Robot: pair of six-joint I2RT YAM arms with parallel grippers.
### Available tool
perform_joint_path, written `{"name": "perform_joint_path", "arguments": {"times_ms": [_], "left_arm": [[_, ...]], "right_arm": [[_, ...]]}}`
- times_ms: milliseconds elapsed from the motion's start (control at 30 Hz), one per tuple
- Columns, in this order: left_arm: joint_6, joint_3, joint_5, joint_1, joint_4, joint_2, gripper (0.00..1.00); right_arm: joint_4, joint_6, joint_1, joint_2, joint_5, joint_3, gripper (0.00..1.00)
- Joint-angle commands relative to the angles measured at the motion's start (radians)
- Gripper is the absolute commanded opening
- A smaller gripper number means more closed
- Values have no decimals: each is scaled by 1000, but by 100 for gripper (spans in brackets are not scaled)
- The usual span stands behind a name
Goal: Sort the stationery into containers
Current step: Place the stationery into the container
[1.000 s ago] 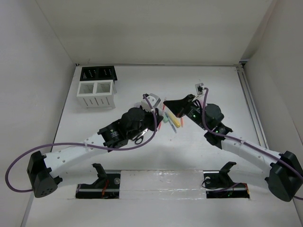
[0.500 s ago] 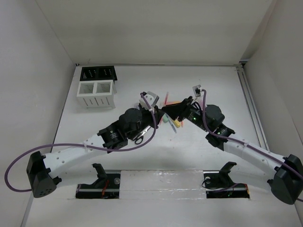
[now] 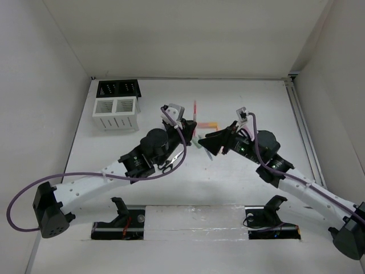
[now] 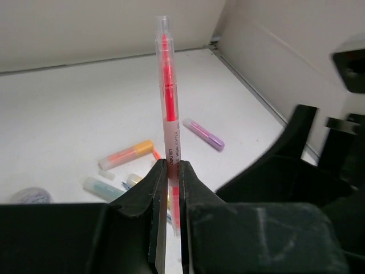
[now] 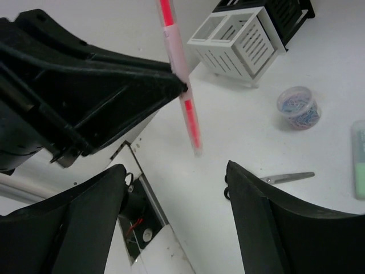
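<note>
Over the white table point(image 3: 256, 103), my left gripper point(image 4: 171, 165) pinches a thin red pen point(image 4: 166, 85); the right gripper point(image 5: 175, 168) is apart. I should carry it upright to the white slatted box point(image 3: 116, 114).

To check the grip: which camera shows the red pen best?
Left wrist: the red pen shows nearly whole, clamped in the left gripper. Right wrist crops its top; top external shows only a thin line.

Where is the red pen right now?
In the left wrist view, the red pen sits pinched in the left end effector, held above the orange marker.
</note>
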Motion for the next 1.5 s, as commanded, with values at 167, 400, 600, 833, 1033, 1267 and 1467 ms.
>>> {"name": "perform_joint_path", "arguments": {"times_ms": [167,400,600,833,1033,1267,1467], "left_arm": [[-65,156,-308,128,-5,110,0],[-65,385,-336,467,-60,300,0],[-32,570,-241,768,-27,512,0],[102,763,-191,903,30,742,0],[152,854,-202,988,30,879,0],[117,819,-153,1040,79,923,0],[108,764,-141,1058,125,977,0]], "right_arm": [[-160,-92,-84,-190,42,4,79],[-198,-137,-94,-258,50,-48,79],[-198,-172,-94,-307,-22,-86,79],[-220,-183,-94,-345,-65,-129,80],[-220,-192,-94,-345,-102,-161,80],[-220,-183,-94,-316,-93,-171,80],[-220,-192,-94,-243,-114,-148,80]]}}
